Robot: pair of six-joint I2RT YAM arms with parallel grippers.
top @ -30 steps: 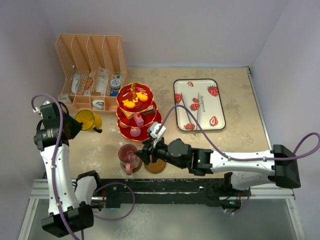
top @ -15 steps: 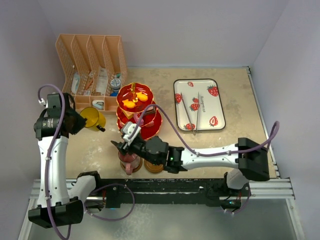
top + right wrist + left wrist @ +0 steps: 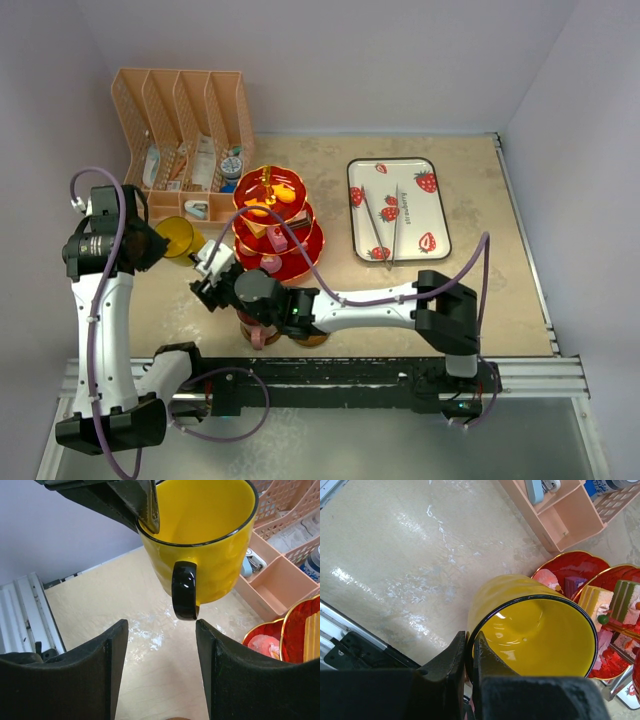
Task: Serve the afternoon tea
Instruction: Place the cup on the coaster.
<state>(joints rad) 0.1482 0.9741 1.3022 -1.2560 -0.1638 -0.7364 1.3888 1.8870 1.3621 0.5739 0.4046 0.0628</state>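
Note:
The yellow mug (image 3: 180,238) hangs tilted over the left of the table, and my left gripper (image 3: 469,641) is shut on its rim, one finger inside and one outside. My right gripper (image 3: 161,627) is open just short of the mug's black handle (image 3: 184,591), which points at the gap between its fingers without touching them. In the top view the right gripper (image 3: 203,282) sits just right of the mug. The red three-tier stand (image 3: 272,228) holds small cakes (image 3: 593,601). The pink mug (image 3: 257,318) is partly hidden under the right arm.
A peach desk organiser (image 3: 185,120) stands at the back left, close behind the yellow mug. The white strawberry-print tray (image 3: 432,212) with metal tongs (image 3: 385,228) lies to the right. An amber round piece (image 3: 312,337) shows near the front edge under the right arm.
My right arm has swung left from in front of the stand to just beside the yellow mug. The left gripper has kept its hold on the mug and shifted slightly.

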